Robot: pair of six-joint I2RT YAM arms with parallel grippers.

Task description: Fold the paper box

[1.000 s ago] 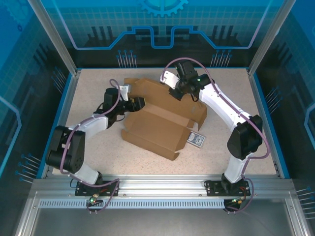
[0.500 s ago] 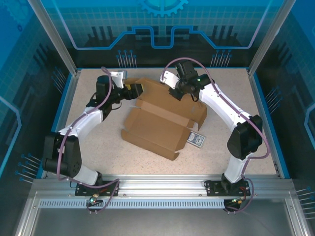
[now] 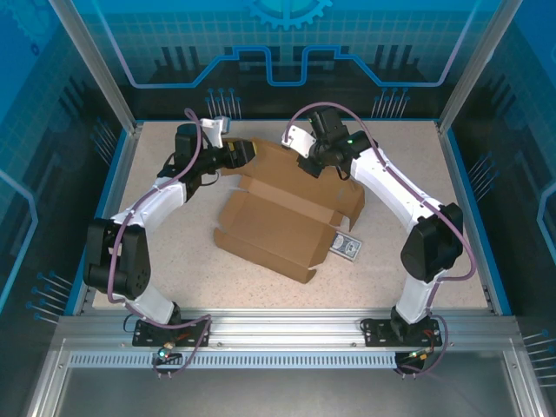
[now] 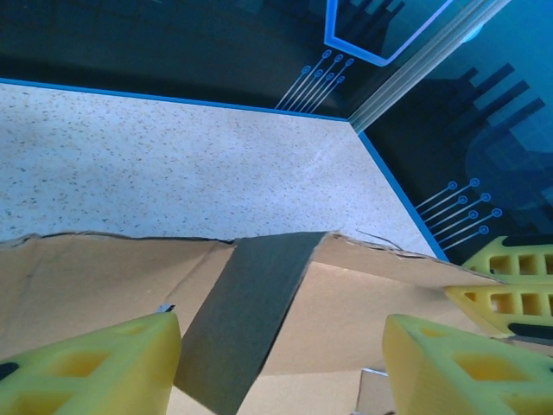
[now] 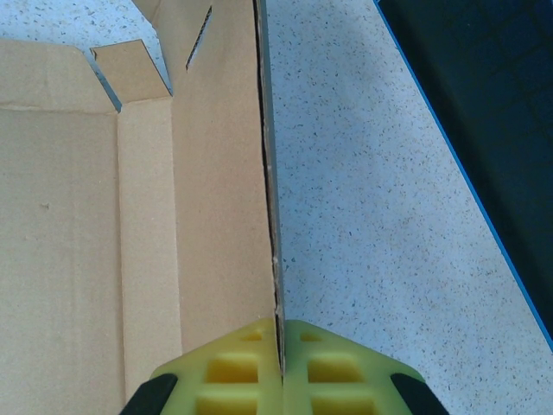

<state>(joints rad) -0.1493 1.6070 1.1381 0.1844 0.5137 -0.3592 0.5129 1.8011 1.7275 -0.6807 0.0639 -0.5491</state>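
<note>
Centrally, paper box [image 3: 278, 228]; speckled blue-rimmed table [image 3: 193, 269]

Speckled table [image 3: 174, 252] bears paper box [image 3: 278, 230], patterned card [image 3: 346, 248].

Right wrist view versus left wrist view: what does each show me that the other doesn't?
Right wrist: the right end effector shut on a wall of the box seen edge-on, plus a slit and a small tab. Left wrist: the left end effector open, its fingers either side of a raised flap, and the far corner of the table. Both: brown cardboard on the speckled tabletop.
</note>
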